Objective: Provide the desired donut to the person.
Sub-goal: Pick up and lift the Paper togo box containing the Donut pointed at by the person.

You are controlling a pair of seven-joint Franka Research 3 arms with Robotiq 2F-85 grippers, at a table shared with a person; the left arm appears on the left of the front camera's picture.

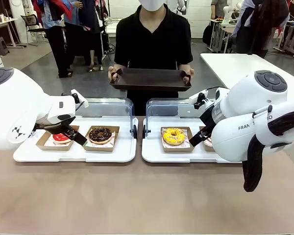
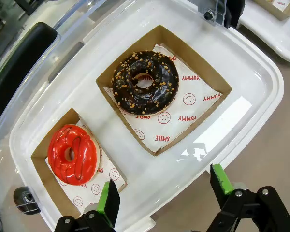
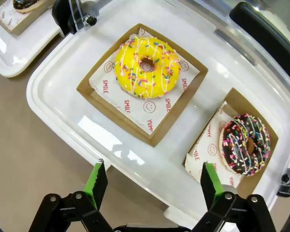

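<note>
We see the red donut (image 2: 72,153) and chocolate donut (image 2: 145,82), boxed, beneath our spread left claw (image 2: 164,179); the yellow donut (image 3: 146,66) and sprinkled donut (image 3: 245,144) lie beneath our spread right claw (image 3: 154,166). Across the surface (image 1: 137,196), the person (image 1: 152,39) holds a dark tray (image 1: 149,78).

Printed in red on the white paper liner (image 2: 198,99) under the chocolate donut (image 2: 145,82): "YUMMY" and "SMILE", beside smiley signs. Same words on the liner (image 3: 111,75) under the yellow donut (image 3: 147,67). "FRAN" on the right arm (image 1: 245,134).
</note>
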